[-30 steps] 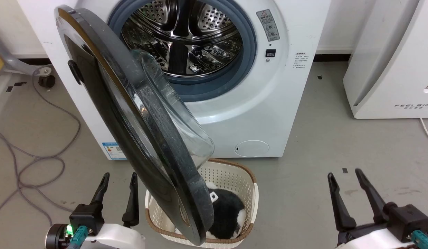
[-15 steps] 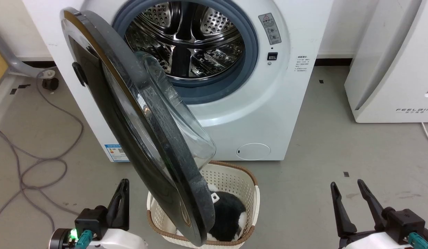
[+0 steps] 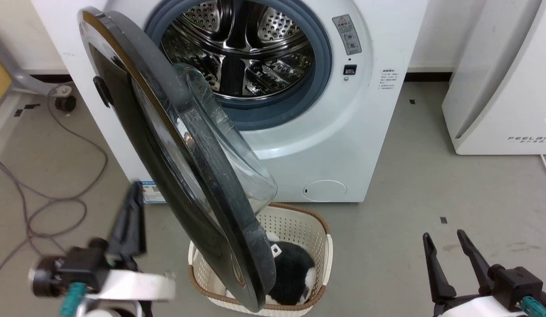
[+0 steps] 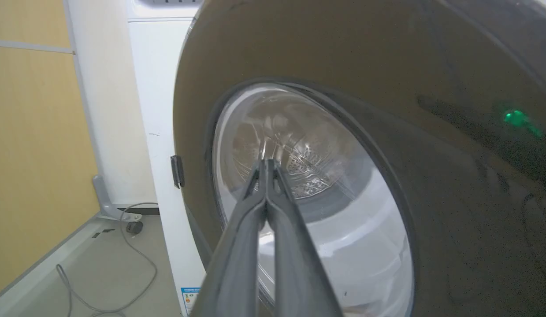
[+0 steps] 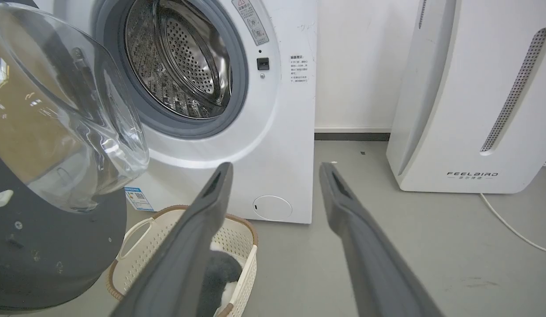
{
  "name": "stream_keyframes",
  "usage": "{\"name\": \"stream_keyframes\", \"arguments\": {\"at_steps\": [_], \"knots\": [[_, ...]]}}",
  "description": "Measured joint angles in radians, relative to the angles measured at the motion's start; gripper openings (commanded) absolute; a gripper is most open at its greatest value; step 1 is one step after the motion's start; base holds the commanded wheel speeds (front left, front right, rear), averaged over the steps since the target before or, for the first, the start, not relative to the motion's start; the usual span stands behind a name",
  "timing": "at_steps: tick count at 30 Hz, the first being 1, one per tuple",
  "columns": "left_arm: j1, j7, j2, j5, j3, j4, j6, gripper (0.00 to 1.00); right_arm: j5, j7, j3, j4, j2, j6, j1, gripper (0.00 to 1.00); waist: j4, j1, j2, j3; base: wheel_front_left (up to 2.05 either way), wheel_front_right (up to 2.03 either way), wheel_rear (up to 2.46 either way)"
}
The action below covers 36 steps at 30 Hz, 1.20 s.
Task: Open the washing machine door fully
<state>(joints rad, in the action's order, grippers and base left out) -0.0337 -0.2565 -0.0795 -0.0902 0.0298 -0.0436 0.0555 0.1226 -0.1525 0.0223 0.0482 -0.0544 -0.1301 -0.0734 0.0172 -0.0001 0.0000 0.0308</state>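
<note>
Beside door (image 4: pixel 431 66), closed left end effector (image 4: pixel 266 166)

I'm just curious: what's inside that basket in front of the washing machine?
A fluffy black-and-white item lies in the basket. The open washing machine door covers the basket's left part, so anything there is hidden.

The washing machine door (image 3: pixel 211 198) stands edge-on to you, out from the washing machine (image 3: pixel 343 145), and its glass bowl bulges across the left half of the steel drum (image 3: pixel 237 48) mouth. You can reach in from the right half. Low down, a laundry basket (image 3: pixel 299 229) sits on the floor (image 3: pixel 409 198) under the door's lower rim. Right of it the floor is open up to the white appliance (image 3: pixel 497 88). Left of the door, a loose cable (image 3: pixel 106 159) trails over the floor.
</note>
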Motion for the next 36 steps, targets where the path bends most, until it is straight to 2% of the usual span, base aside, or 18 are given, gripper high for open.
{"name": "stream_keyframes", "arguments": {"at_steps": [9, 16, 20, 27, 32, 36], "knots": [[-0.092, -0.001, 0.000, 0.020, 0.024, -0.277, -0.010, 0.00, 0.000, -0.003, 0.001, 0.011, 0.000, 0.000, 0.003, 1.00, 0.000, 0.0001, 0.0000, 0.014, 0.00, 0.00, 0.00], [-0.175, -0.001, 0.007, 0.016, -0.031, -0.463, 0.000, 0.00, 0.000, -0.007, 0.002, 0.017, 0.000, 0.000, 0.012, 1.00, 0.001, 0.0001, 0.0000, 0.022, 0.00, 0.00, 0.00], [-0.209, -0.001, 0.013, -0.001, -0.128, -0.508, 0.019, 0.00, 0.000, -0.007, 0.001, 0.021, 0.000, 0.000, 0.014, 1.00, 0.001, 0.0001, 0.0000, 0.027, 0.00, 0.00, 0.00], [-0.216, 0.007, 0.023, -0.022, -0.367, -0.481, 0.053, 0.00, 0.002, -0.007, 0.000, 0.031, 0.000, 0.000, 0.022, 1.00, 0.000, 0.0001, 0.0000, 0.032, 0.00, 0.00, 0.00], [-0.203, 0.074, 0.010, -0.047, -0.497, -0.458, 0.062, 0.00, 0.003, -0.007, 0.002, 0.039, 0.000, 0.000, 0.022, 1.00, 0.003, 0.0000, 0.0000, 0.030, 0.00, 0.00, 0.00], [-0.160, 0.167, -0.014, -0.085, -0.596, -0.432, 0.067, 0.00, 0.003, -0.007, 0.003, 0.045, 0.000, 0.000, 0.021, 1.00, 0.011, 0.0001, 0.0000, 0.028, 0.00, 0.00, 0.00]]}}
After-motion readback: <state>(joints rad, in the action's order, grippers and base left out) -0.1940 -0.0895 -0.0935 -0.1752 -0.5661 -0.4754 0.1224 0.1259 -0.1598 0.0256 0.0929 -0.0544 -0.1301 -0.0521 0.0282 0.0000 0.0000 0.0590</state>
